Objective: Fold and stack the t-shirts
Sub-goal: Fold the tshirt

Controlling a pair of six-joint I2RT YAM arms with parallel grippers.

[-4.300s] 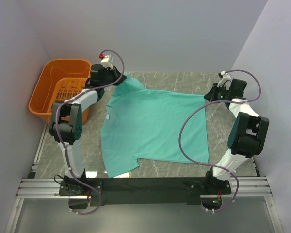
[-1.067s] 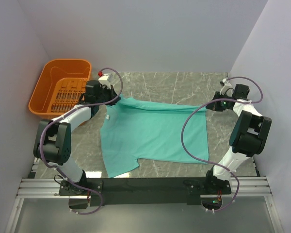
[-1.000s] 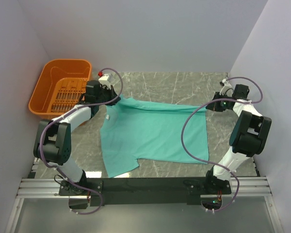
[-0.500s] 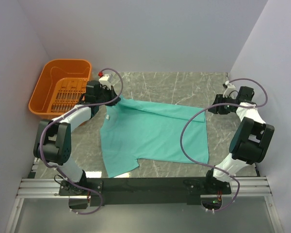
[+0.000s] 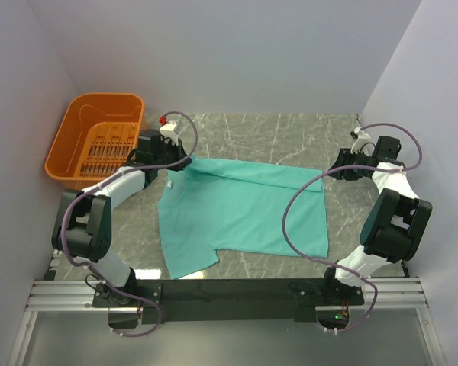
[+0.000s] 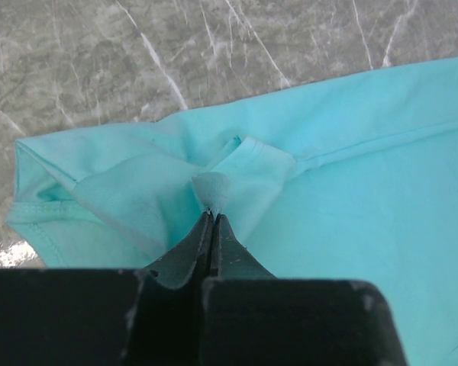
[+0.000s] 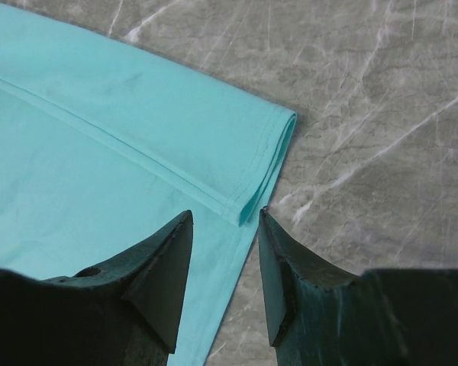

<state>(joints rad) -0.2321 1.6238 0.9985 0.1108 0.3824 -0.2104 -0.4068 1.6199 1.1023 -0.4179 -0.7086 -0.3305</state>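
We see the teal t-shirt point(image 5: 244, 210) lying on the marble table point(image 5: 290, 130), its far edge turned over in a narrow fold; the left gripper point(image 6: 211, 217) pinches a sleeve-side pucker, seemingly anchoring that fold, while the right gripper point(image 7: 224, 217) hangs parted, empty, above the other corner.

A lab test cell: plain pale walls point(image 5: 252, 46) box in a marbled tabletop point(image 5: 290, 130), aluminium rail point(image 5: 61, 296) at 6 o'clock.
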